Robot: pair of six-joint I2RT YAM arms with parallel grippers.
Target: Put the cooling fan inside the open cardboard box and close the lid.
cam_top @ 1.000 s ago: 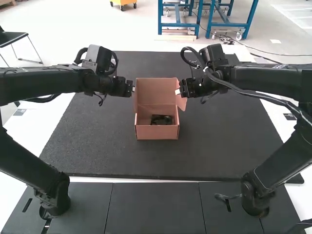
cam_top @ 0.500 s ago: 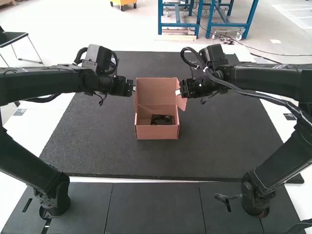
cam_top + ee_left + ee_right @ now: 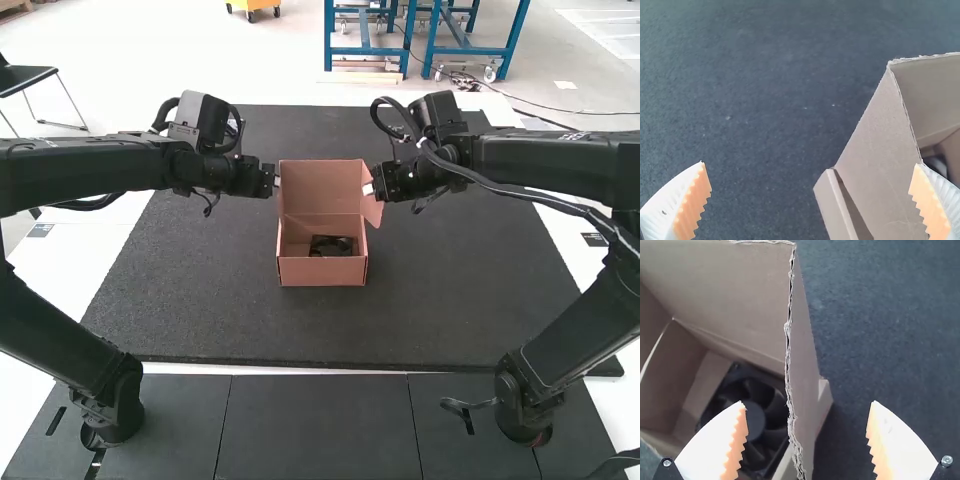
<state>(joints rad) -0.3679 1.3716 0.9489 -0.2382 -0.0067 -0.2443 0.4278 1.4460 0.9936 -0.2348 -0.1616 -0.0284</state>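
An open cardboard box (image 3: 322,258) stands in the middle of the black mat, its lid (image 3: 320,187) upright at the back. The black cooling fan (image 3: 332,244) lies inside the box, also seen from above in the right wrist view (image 3: 752,425). My left gripper (image 3: 270,182) is at the lid's left edge, open, with the lid's side flap (image 3: 880,165) between its fingers. My right gripper (image 3: 372,185) is at the lid's right edge, open, straddling the lid's right side flap (image 3: 802,385).
The black mat (image 3: 190,290) covers the table around the box, with free room in front and to both sides. White table surface (image 3: 50,260) shows at the left.
The right gripper has partly closed its fingers without moving from its place at the lid's edge. The left gripper and the box stay where they were.
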